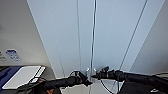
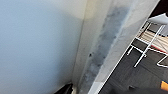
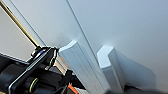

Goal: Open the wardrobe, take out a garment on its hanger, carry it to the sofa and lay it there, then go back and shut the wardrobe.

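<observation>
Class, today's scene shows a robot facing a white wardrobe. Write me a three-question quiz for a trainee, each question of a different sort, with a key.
1. True or false: the wardrobe has both doors swung wide open.
2. Multiple choice: the left gripper and right gripper are both held up
A. at the pair of handles by the centre seam
B. at the outer edges of the doors
C. at the wall sign
3. Fill in: the handles are coloured ____.

Key: 1 false, the doors meet at a thin centre seam. 2 A. 3 white.
</observation>
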Controlling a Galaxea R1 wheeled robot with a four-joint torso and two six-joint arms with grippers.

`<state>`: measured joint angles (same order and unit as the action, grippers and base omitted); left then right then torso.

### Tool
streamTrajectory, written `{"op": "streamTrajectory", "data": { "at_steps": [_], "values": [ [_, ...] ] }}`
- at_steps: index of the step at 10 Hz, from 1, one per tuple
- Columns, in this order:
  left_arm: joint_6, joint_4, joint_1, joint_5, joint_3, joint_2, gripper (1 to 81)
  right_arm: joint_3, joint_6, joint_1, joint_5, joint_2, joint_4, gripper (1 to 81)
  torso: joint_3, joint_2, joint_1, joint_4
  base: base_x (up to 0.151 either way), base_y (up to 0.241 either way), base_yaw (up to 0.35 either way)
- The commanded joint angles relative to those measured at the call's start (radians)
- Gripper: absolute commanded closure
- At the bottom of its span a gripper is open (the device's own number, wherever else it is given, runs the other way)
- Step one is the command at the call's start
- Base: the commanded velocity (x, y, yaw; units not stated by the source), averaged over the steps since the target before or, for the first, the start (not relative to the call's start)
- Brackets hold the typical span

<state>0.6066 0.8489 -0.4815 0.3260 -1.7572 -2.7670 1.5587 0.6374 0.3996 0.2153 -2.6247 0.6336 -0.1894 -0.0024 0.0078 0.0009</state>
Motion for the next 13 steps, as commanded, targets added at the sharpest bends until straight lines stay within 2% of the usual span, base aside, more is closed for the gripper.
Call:
{"op": "streamTrajectory", "data": {
  "at_steps": [1,6,9,10,13],
  "values": [
    [0.027,0.032,0.191,-0.146,0.091,-0.013,1.0,-0.071,0.005,-0.132,-0.039,-0.020,-0.009,1.0,0.000,0.000,0.000,0.000,0.000,0.000,0.000],
    [0.033,0.033,0.165,-0.142,0.261,0.000,1.0,-0.118,0.004,-0.089,-0.053,-0.034,-0.005,1.0,0.000,0.001,0.001,0.000,0.000,0.000,0.000],
    [0.032,0.058,0.117,-0.136,0.306,-0.008,1.0,-0.135,0.004,-0.083,-0.053,-0.034,-0.006,1.0,0.000,0.001,0.001,0.000,0.000,0.000,0.000],
    [0.032,0.079,0.103,-0.114,0.321,-0.014,1.0,-0.143,0.004,-0.078,-0.053,-0.030,-0.006,1.0,0.000,0.001,0.001,0.000,0.000,0.000,0.000],
    [0.033,0.240,0.086,0.063,0.335,-0.077,1.0,-0.138,0.004,-0.081,-0.051,-0.025,-0.006,1.0,0.000,0.001,0.002,0.000,0.000,0.000,0.000]
  ]
}}
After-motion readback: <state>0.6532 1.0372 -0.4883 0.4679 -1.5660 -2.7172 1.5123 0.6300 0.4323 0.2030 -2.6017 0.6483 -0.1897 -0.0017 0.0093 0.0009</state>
